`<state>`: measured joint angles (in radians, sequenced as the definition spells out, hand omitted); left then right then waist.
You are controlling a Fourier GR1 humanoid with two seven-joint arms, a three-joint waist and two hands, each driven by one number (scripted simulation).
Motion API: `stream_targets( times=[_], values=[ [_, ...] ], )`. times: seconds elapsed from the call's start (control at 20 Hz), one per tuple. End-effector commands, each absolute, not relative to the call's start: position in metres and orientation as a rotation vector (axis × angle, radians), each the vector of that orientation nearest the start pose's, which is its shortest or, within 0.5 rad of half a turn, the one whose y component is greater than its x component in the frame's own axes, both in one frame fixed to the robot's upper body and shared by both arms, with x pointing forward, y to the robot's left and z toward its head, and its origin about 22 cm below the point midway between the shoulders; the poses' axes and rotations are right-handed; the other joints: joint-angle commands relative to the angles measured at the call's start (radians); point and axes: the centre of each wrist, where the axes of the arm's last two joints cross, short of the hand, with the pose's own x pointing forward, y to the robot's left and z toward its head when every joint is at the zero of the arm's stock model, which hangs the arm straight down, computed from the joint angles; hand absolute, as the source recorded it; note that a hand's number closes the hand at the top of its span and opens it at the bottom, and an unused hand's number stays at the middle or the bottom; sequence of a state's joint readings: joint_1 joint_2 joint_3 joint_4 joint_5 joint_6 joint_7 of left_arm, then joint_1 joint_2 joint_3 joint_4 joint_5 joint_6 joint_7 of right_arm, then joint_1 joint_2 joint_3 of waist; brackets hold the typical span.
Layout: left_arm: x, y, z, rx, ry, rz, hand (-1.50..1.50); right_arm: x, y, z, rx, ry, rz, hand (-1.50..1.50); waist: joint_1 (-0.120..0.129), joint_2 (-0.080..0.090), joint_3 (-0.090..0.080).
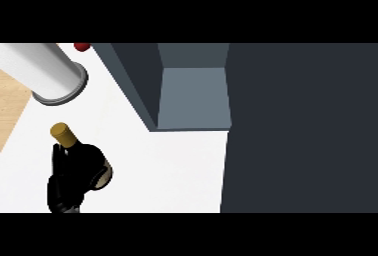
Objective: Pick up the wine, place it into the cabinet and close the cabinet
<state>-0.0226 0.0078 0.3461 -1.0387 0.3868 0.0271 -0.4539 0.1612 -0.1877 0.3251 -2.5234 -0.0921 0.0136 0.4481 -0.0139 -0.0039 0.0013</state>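
**Wine bottle at the lower left, cabinet opening up at 1 o'clock**

Head view: the wine bottle (90, 167) is found on the white counter (170, 165) in the lower left of the view. Its gold-capped neck is pointed toward 11 o'clock and its tan-labelled body toward 5 o'clock, so the long axis is run on that diagonal. A black mass is seen pressed against the bottle's 7 o'clock side and is taken to be the left hand (59, 192), since it lies at the view's left. Black hand and dark glass merge there, so it cannot be told how far the hand is opened or whether the bottle is held. The right hand is not shown.

The coming move is judged to turn on one relation: the open compartment of the dark grey cabinet (192, 95) lies at about 1 o'clock from the bottle, well apart from it, with bare counter between. The cabinet door (303, 130) is seen as a broad dark panel at 3 o'clock, swung out beside the opening, and it is not yet closed.

A pale cylinder (46, 72) with a grey end is seen at 12 o'clock from the bottle's cap, apart from it. A small red object (81, 46) is glimpsed at the upper edge
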Motion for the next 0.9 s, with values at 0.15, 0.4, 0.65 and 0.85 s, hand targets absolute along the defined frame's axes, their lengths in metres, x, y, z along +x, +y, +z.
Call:
stream_targets(
  times=[0.15, 0.4, 0.65, 0.85],
  values=[
    [0.22, 0.296, -0.11, 0.126, -1.497, 0.696, 1.5, 0.074, -0.212, 0.219, 0.36, -1.936, 0.322, -1.5, 0.001, 0.0, -0.001],
    [0.225, 0.284, -0.109, 0.187, -1.538, 0.618, 1.5, 0.086, -0.217, 0.216, 0.356, -1.94, 0.32, -1.5, 0.004, 0.002, -0.001],
    [0.201, 0.273, -0.122, 0.038, -1.611, 0.523, 1.5, 0.09, -0.214, 0.2, 0.343, -1.935, 0.304, -1.5, 0.0, -0.002, 0.0],
    [0.188, 0.282, -0.118, -0.106, -1.681, 0.383, 1.5, 0.094, -0.211, 0.201, 0.344, -1.932, 0.302, -1.5, 0.007, -0.002, -0.001]
  ],
)
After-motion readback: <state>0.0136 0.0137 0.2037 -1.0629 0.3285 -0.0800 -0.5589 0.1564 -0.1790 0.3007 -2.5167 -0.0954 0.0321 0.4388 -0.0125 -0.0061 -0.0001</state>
